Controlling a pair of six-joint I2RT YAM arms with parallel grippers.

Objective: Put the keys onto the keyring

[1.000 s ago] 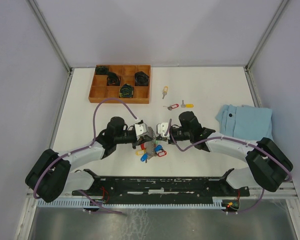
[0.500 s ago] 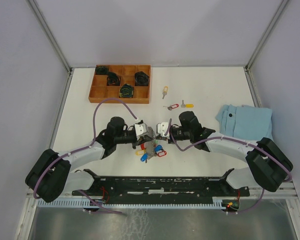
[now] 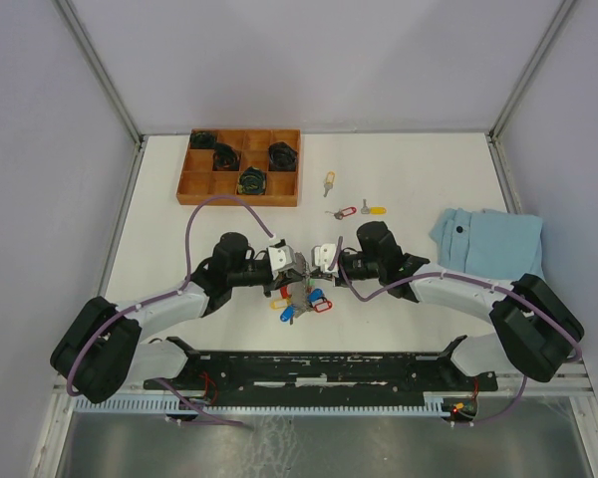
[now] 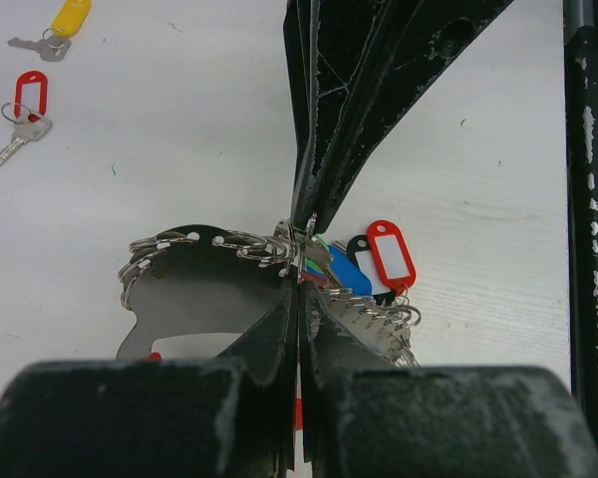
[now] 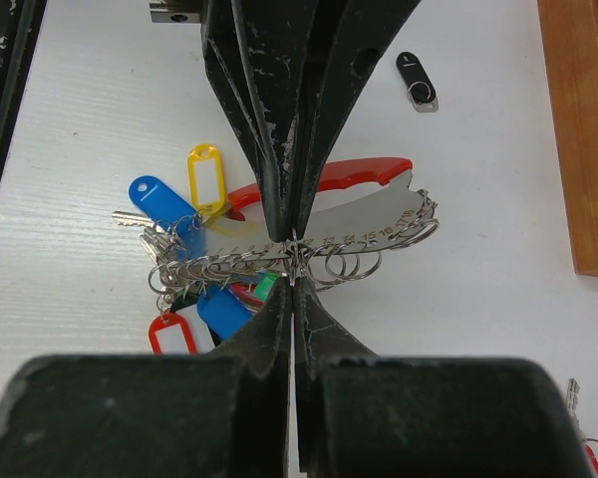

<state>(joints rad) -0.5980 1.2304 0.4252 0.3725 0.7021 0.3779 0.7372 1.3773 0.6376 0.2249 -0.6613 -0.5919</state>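
The keyring (image 3: 301,296) lies mid-table between both arms: a grey numbered metal band (image 5: 379,224) strung with wire rings, a red strap (image 5: 349,174) and blue, red and yellow tags. My left gripper (image 4: 299,287) and right gripper (image 5: 292,284) meet tip to tip over it, both shut, each pinching a small wire ring on the band. In the top view the left gripper (image 3: 297,267) and right gripper (image 3: 315,264) almost touch. Loose keys lie farther back: one with a red tag (image 3: 343,212), one with a yellow tag (image 3: 374,210) and a third (image 3: 328,182).
A wooden compartment tray (image 3: 219,199) holding dark coiled items stands at the back left. A folded blue cloth (image 3: 488,242) lies at the right. A small black fob (image 5: 417,75) rests near the keyring. A black rail (image 3: 319,368) runs along the near edge.
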